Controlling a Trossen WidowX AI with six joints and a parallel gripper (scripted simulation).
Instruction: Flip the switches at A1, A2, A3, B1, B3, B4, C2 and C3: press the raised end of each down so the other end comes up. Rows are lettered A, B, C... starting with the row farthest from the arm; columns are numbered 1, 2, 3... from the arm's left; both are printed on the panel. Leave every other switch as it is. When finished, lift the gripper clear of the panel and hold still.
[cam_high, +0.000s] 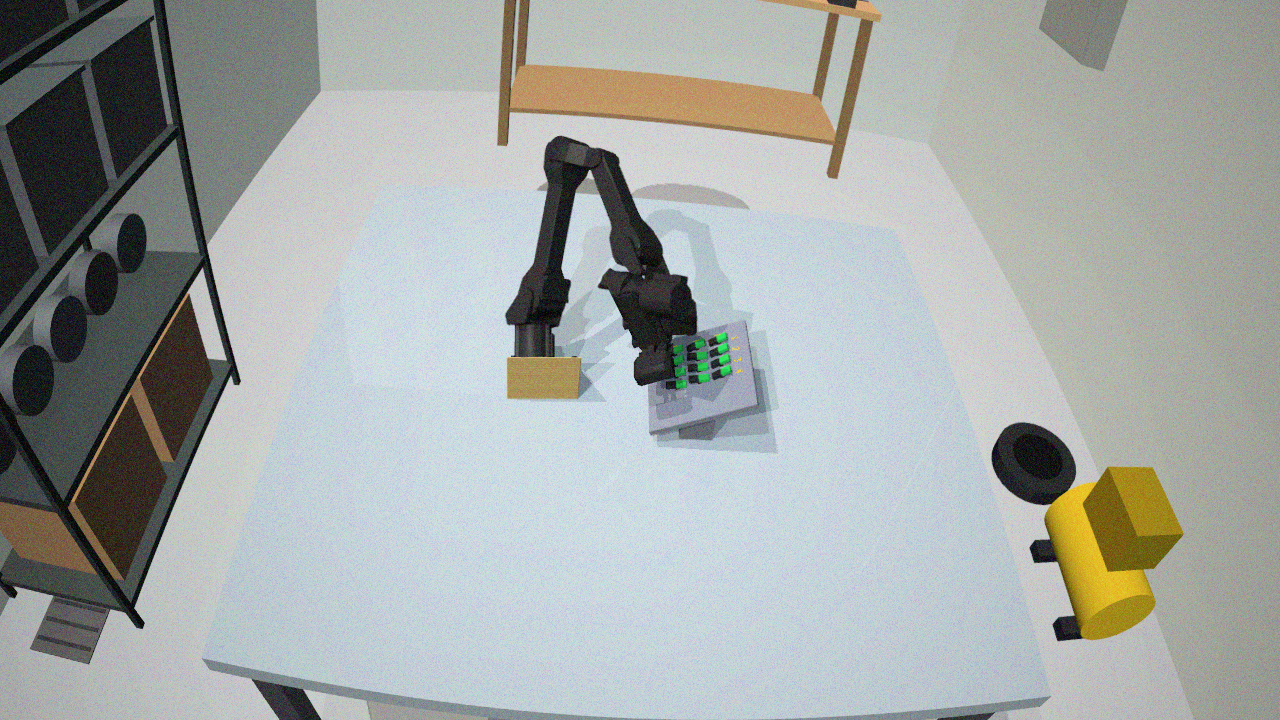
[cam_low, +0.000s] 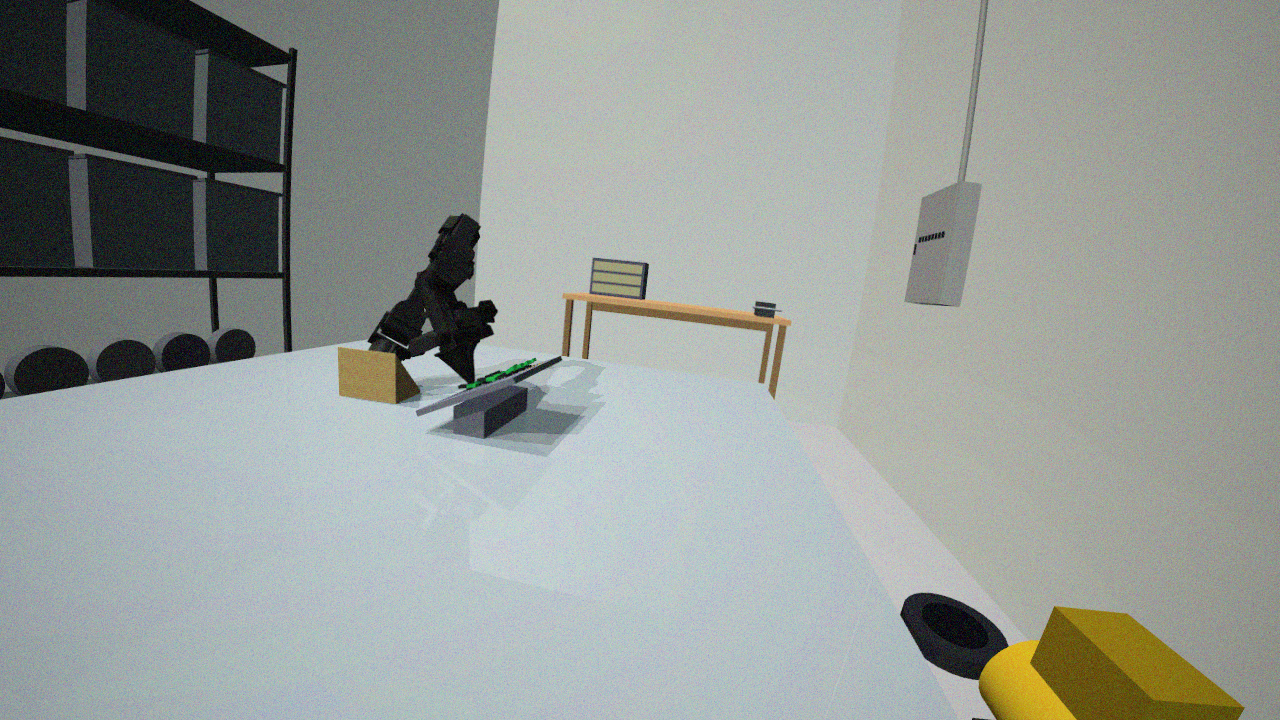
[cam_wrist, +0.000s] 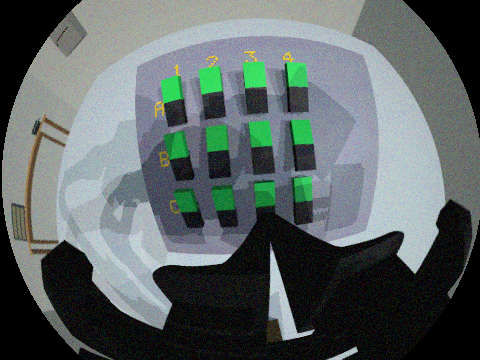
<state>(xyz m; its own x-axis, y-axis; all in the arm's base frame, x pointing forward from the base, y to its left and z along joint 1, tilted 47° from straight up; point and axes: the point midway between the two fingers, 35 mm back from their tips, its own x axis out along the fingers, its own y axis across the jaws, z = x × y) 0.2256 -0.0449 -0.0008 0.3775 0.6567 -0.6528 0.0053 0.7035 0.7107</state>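
Observation:
The grey tilted panel (cam_high: 716, 410) (cam_low: 438, 408) (cam_wrist: 340, 57) carries rows A to C and columns 1 to 4 of rocker switches, each green at the far half and black at the near half. In the wrist view, A1 (cam_wrist: 173, 100), A2 (cam_wrist: 212, 92), A3 (cam_wrist: 255, 87), B1 (cam_wrist: 178, 155), B3 (cam_wrist: 261, 146), B4 (cam_wrist: 303, 144) and C2 (cam_wrist: 224, 205) show whole. My gripper (cam_low: 472, 382) (cam_wrist: 267, 218) is shut and empty, its tips at the black end of C3 (cam_wrist: 265, 194), partly hiding it. Contact cannot be told. Which ends are raised is hard to tell.
The other switches A4 (cam_wrist: 297, 87), B2 (cam_wrist: 218, 150), C1 (cam_wrist: 188, 207) and C4 (cam_wrist: 303, 200) stand close by. A tan block (cam_high: 543, 379) (cam_low: 366, 376) sits by the arm's base. The panel rests on a dark support (cam_low: 490, 411) on the pale blue table (cam_high: 572, 537).

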